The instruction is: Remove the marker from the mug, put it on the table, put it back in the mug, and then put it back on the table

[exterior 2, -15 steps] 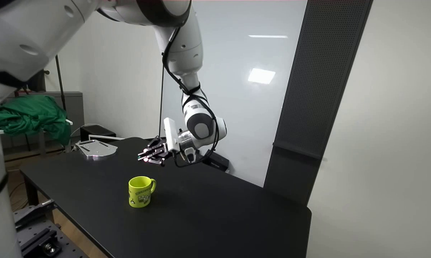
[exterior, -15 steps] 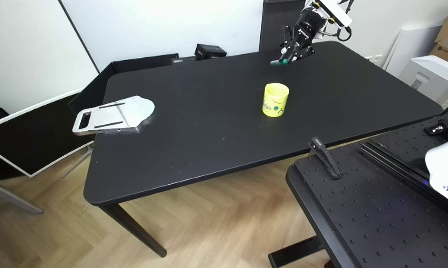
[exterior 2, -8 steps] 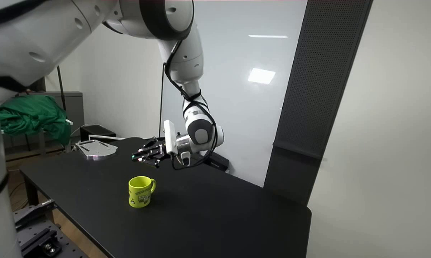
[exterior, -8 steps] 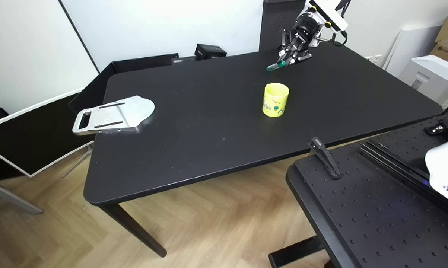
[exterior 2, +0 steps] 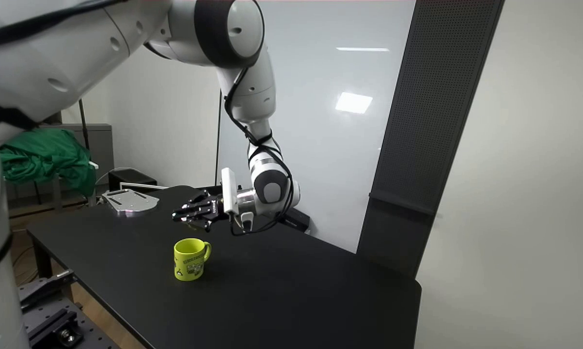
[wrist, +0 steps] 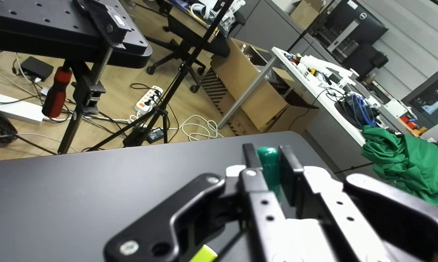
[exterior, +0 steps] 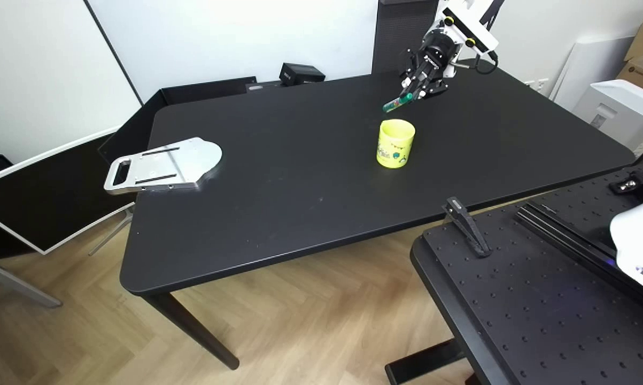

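End effector (wrist: 269, 157) w/ marker (exterior: 397, 103), blk table (exterior: 284, 182), herringbone floor (exterior: 310, 305)

mug (exterior: 394, 147) on table (exterior: 300, 198) | marker (wrist: 269, 165) between jaws, above table

Mug (exterior: 393, 145): yellow-green, printed, upright. Table (exterior: 278, 160): matte black, beneath the mug. Marker (exterior: 397, 103): slim, green, held aloft near the mug, slanting as I see it.
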### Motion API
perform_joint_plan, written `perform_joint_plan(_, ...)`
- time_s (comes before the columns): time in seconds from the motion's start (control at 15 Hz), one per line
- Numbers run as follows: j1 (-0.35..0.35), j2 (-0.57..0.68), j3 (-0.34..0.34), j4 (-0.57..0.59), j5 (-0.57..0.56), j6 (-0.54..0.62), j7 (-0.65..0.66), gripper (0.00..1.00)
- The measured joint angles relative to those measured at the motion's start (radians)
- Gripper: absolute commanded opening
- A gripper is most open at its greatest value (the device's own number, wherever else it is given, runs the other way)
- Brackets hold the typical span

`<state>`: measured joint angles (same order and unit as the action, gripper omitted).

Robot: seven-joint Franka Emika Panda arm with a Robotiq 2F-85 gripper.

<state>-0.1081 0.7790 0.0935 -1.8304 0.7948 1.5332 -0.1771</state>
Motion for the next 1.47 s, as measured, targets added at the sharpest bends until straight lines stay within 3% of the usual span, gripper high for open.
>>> perform_joint_plan(1.33, 0.001, 0.154, -0.038, 0.091, 0.001, -0.078, 0.025, 0.05)
perform_joint_plan(1.4, 0.001, 0.162, -0.038, 0.098, 0.001, -0.078, 0.027, 0.44)
perform_joint_plan(1.47, 0.001, 0.17, -0.038, 0.105, 0.001, -0.078, 0.027, 0.46)
